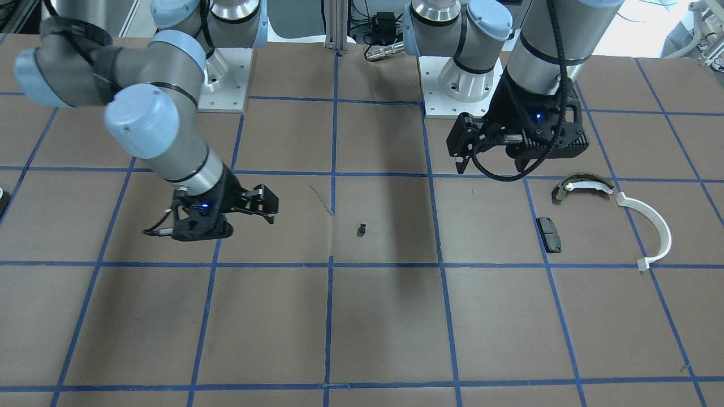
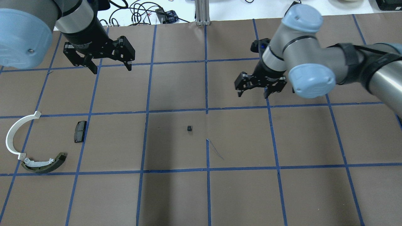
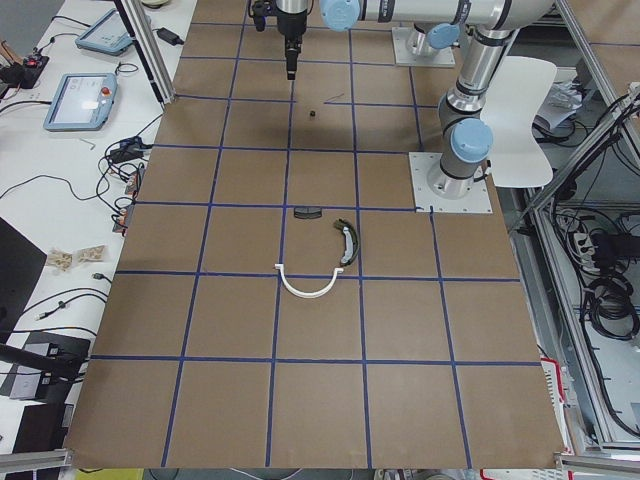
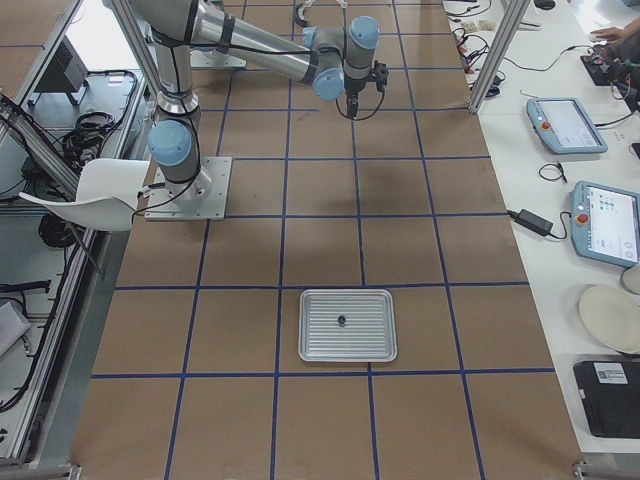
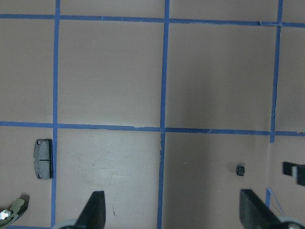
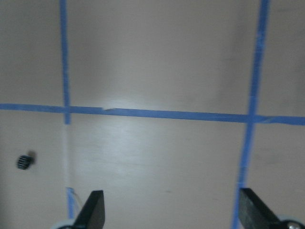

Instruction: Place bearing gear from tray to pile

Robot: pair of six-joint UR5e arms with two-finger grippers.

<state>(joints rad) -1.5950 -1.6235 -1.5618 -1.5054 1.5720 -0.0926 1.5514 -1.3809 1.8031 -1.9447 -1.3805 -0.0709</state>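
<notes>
A small black bearing gear [image 2: 189, 128] lies on the brown table between the two arms; it also shows in the front view [image 1: 362, 229] and in both wrist views [image 5: 240, 169] [image 6: 22, 161]. The pile lies at the robot's left: a white arc [image 2: 8, 138], an olive brake shoe [image 2: 44, 163] and a black pad [image 2: 80, 131]. My left gripper [image 2: 111, 69] is open and empty, hovering right of the pad. My right gripper [image 2: 252, 94] is open and empty, right of the gear. A metal tray [image 4: 348, 325] holding one small dark part [image 4: 341, 320] shows only in the right side view.
Blue tape lines grid the table. A thin loose wire [image 2: 215, 149] lies near the gear. Both arm bases [image 1: 458, 85] stand at the table's robot side. Tablets and cables sit on side benches [image 4: 590, 200].
</notes>
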